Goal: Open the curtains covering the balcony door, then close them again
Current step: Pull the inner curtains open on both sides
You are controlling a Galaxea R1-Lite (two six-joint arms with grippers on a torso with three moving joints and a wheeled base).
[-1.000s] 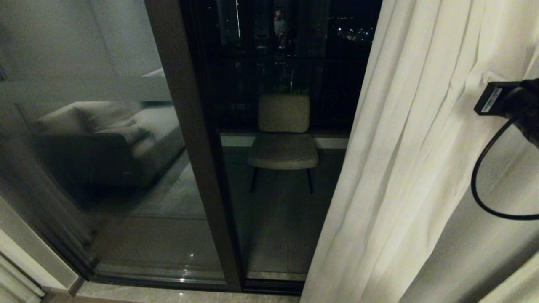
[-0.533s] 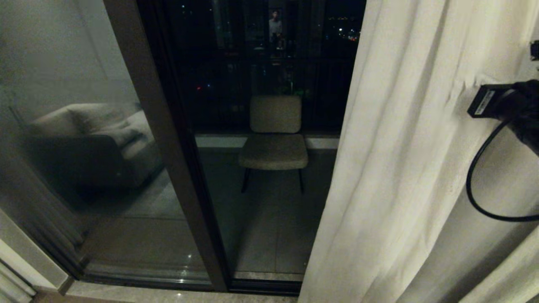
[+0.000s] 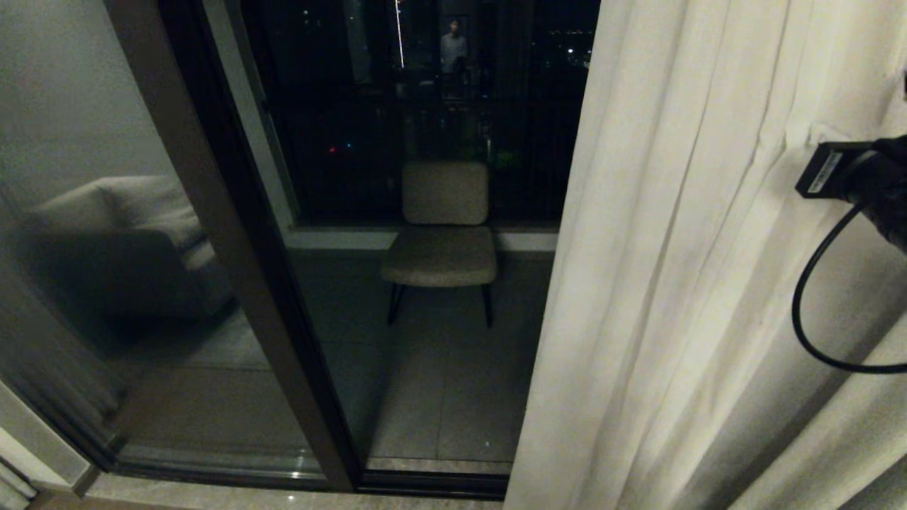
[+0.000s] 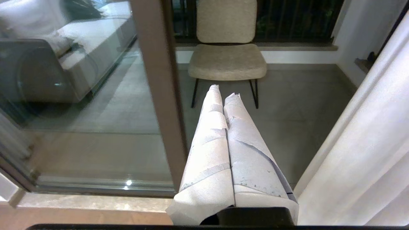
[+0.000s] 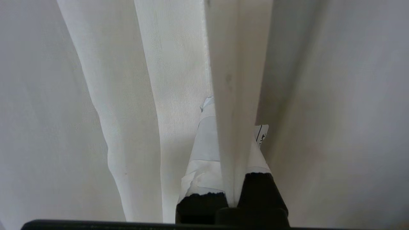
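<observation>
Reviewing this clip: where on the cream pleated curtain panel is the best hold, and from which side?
Probably a raised vertical pleat of the cream woven curtain panel, approached from the room side, fingers straddling the fold. The fold juts out narrow enough to pinch, while the flat cloth is too wide. The right tool is shut on such a fold now.

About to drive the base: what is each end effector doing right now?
Left end effector: shut, holding nothing, facing the door.
Right end effector: shut on a curtain fold.
</observation>
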